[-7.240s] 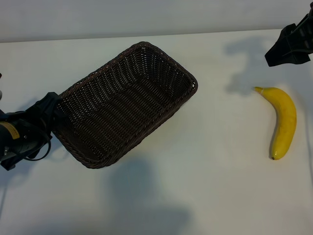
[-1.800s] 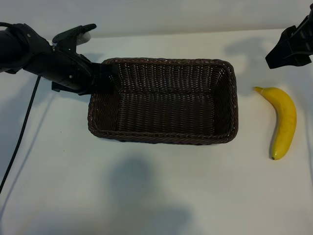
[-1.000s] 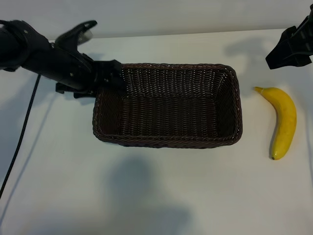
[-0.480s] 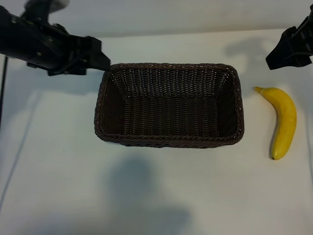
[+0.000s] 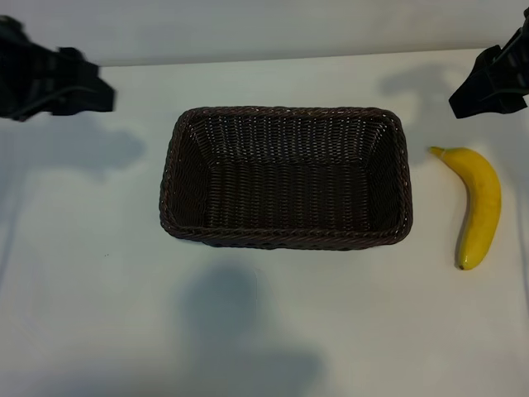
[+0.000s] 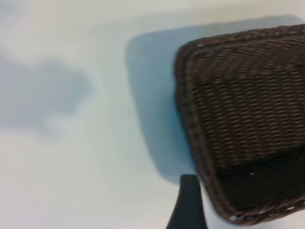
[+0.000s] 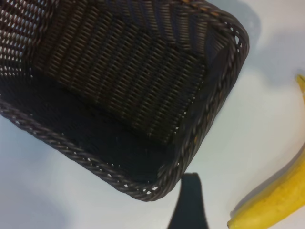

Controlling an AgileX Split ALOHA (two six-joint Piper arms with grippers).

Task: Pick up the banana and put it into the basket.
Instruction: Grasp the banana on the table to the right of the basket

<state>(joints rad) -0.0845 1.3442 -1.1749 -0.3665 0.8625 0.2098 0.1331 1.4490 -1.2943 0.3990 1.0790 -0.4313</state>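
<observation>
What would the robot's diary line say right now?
basket: empty, mid-table | banana: on table, right of basket | left gripper: open, off basket | right gripper: open, above banana

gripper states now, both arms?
Left gripper: open, holding nothing, clear of the basket.
Right gripper: open, empty, above the banana.

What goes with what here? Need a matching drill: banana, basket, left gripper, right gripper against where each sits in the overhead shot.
Things:
1. banana
2. basket
3. left gripper
4. right gripper

Places:
A. middle of the table, nothing inside
B. far left corner, clear of the basket, open
C. lying on the table right of the basket, apart from it
D. far right corner, beyond the banana's stem end, open

Pairs: 1-C, 2-A, 3-B, 4-D
</observation>
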